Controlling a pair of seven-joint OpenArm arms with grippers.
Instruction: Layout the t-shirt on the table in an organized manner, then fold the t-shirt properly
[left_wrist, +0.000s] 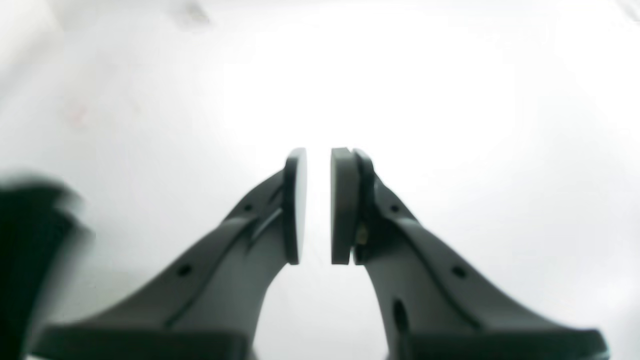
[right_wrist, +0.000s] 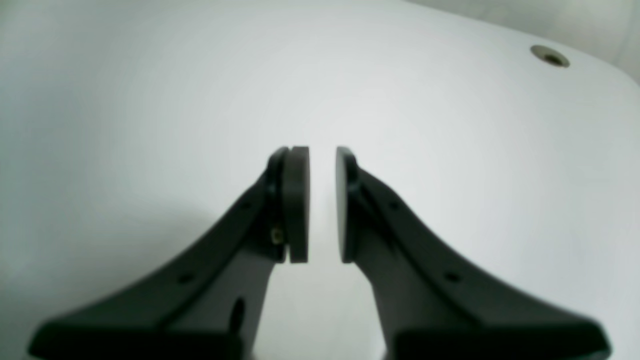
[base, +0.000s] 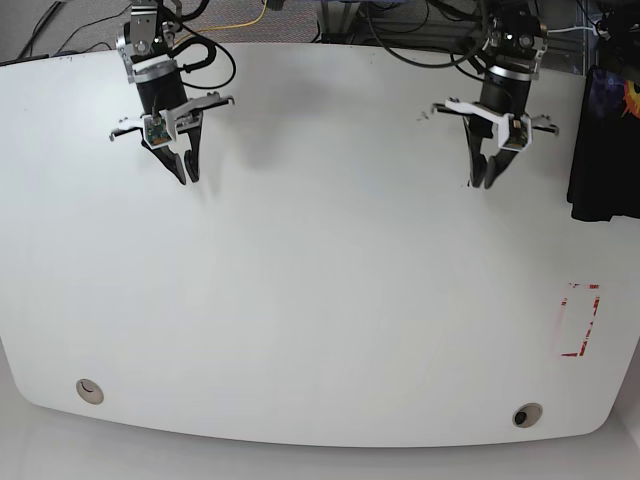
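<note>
Grommet holes (base: 89, 391) along table (base: 320, 300) edge; left gripper (base: 483, 181), right gripper (base: 186, 176) — fingers narrowly parted, holding nothing; t-shirt (base: 603, 150) (black) at table's side.

Your right gripper (right_wrist: 322, 205) hangs over the bare white table (right_wrist: 150, 100), pads (right_wrist: 299, 205) facing each other with a narrow gap, nothing between them. One round grommet hole (right_wrist: 550, 55) sits near the table's curved far edge, upper right.
</note>
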